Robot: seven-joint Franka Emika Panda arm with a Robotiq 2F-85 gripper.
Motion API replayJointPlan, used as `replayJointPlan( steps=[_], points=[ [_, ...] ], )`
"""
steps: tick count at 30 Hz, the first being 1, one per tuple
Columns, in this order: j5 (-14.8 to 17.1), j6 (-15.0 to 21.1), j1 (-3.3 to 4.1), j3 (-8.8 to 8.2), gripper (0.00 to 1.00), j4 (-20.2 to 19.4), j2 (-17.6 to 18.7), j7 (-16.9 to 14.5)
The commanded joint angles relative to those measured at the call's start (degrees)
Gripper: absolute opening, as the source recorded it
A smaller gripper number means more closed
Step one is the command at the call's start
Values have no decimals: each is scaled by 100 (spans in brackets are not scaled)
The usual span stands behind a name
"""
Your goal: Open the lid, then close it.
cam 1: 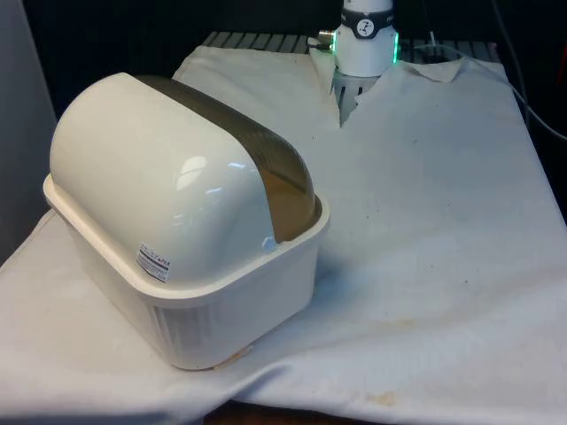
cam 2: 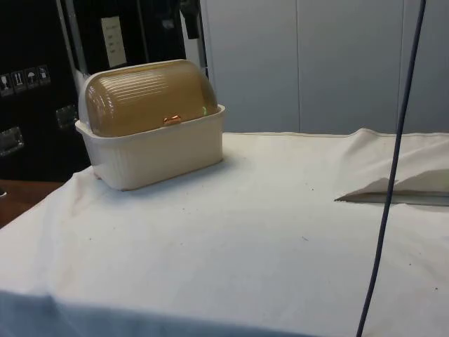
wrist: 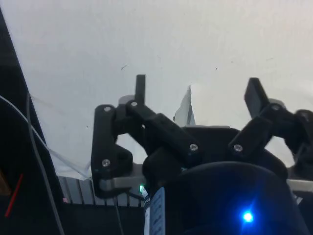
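Observation:
A cream bread box [cam 1: 190, 266] stands on the white cloth at the front view's left, its back turned to that camera. Its ribbed amber roll-top lid [cam 2: 151, 97] is down, closed over the box [cam 2: 161, 151], with a small orange handle [cam 2: 172, 120] at its lower edge in the side view. My gripper [wrist: 198, 90] is open in the wrist view, its two black fingers [wrist: 141, 88] spread wide above bare white cloth, with nothing between them.
The robot's white base [cam 1: 365, 40] stands at the table's far end. A slit in the cloth [cam 1: 341, 106] runs out from it. A dark cable [cam 2: 393, 168] hangs down across the side view's right. Bare cloth [cam 1: 443, 230] spreads beside the box.

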Motion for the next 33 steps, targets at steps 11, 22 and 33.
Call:
replayJointPlan(
  steps=[11,22,33],
  points=[
    [-6,17,0,0,36,-29,-29,0],
    [-29,103,6,0,0,-52,-40,46],
    [-126,579,11,6,0,-344,-126,178]
  ],
)
